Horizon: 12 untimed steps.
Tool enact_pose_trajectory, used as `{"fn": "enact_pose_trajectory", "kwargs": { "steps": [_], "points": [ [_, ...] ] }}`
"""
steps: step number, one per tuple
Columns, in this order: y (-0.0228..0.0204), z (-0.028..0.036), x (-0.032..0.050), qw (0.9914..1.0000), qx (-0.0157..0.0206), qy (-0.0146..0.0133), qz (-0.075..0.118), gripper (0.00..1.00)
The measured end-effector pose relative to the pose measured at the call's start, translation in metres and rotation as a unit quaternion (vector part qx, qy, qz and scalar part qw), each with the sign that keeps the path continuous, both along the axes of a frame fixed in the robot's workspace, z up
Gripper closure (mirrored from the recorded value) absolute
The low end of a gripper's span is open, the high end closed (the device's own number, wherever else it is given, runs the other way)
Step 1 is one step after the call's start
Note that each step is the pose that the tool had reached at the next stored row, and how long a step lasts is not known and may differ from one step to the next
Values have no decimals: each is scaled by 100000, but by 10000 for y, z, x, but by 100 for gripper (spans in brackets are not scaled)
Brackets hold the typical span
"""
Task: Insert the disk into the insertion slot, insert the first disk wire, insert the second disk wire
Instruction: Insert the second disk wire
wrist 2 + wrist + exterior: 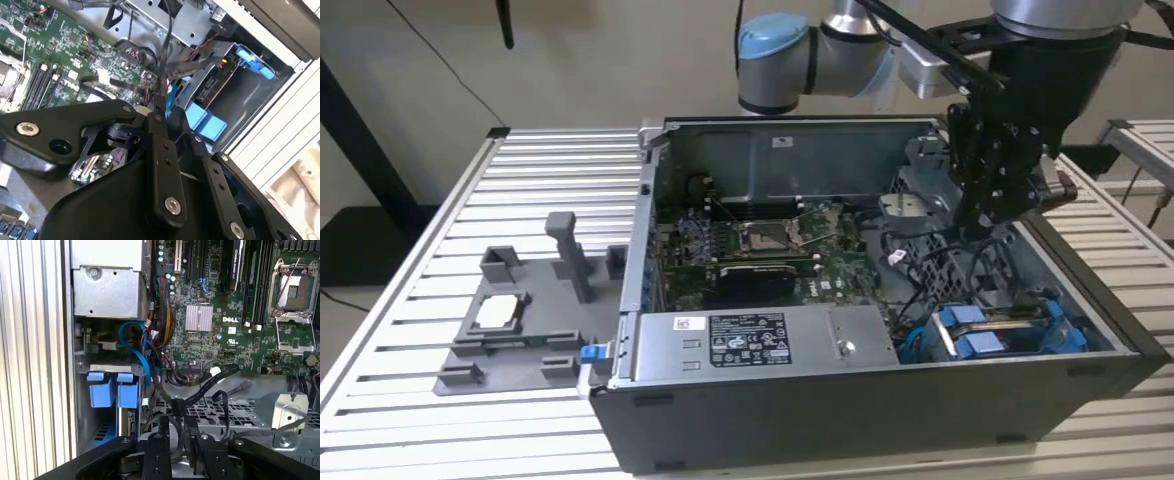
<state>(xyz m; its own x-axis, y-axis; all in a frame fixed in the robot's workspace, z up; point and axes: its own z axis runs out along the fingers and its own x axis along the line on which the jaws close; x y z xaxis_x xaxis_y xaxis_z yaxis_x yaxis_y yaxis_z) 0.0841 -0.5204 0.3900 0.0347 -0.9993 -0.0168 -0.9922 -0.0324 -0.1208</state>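
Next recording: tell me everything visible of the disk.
The disk sits in the insertion slot at the case corner toward the exterior view's right. Mostly its bright blue plastic carrier shows, two end tabs facing the case interior; little grey metal is visible. A blue cable curls beside it. The gripper, partly open near a black wire, is apart from it.

Case (pixel 854 410) on tabletop (pixel 400 400); tray (pixel 520 345) beside it, at the exterior view's left. Inside, disk (pixel 1001 325) sits to the exterior view's right of power supply (pixel 761 338).
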Motion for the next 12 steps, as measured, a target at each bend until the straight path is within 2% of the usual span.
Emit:
{"fn": "enact_pose_trajectory", "kwargs": {
  "steps": [4,9,12],
  "points": [
    [38,11,-23,99997,10,-822,-1,73],
    [39,14,-72,99992,-7,-1226,1,73],
    [34,13,-135,99984,-3,-1757,143,73]
  ]
}}
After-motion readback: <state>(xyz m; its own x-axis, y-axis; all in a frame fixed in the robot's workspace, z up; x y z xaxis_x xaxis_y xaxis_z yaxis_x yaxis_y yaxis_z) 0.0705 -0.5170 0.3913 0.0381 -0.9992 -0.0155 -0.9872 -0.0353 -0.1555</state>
